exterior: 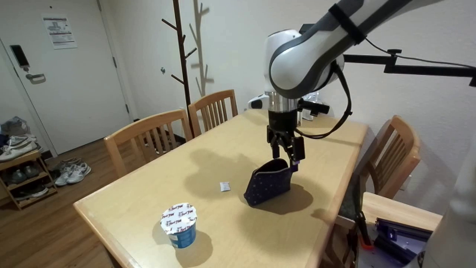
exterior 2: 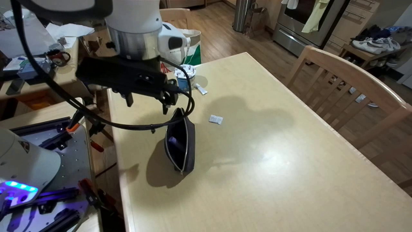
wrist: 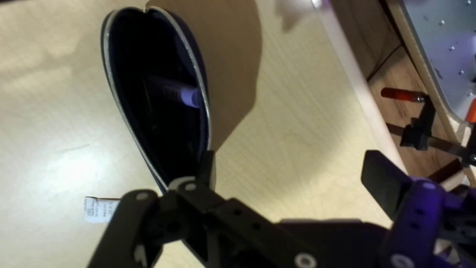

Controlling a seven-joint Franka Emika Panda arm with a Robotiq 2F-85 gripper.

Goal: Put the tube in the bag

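The bag is a dark navy pouch with small dots, standing upright on the table with its zip opening facing up. It also shows in an exterior view and in the wrist view. The tube lies inside the bag, leaning by its side wall; its pale purple end shows there and in an exterior view. The rest of it is dark and partly hidden. My gripper is open with nothing between its fingers, above and beside one end of the bag. It shows in both exterior views.
A small white packet lies near the bag. A white-and-blue cup stands farther off, with a thin white packet beside it. Wooden chairs line the table. A cable loops from the wrist.
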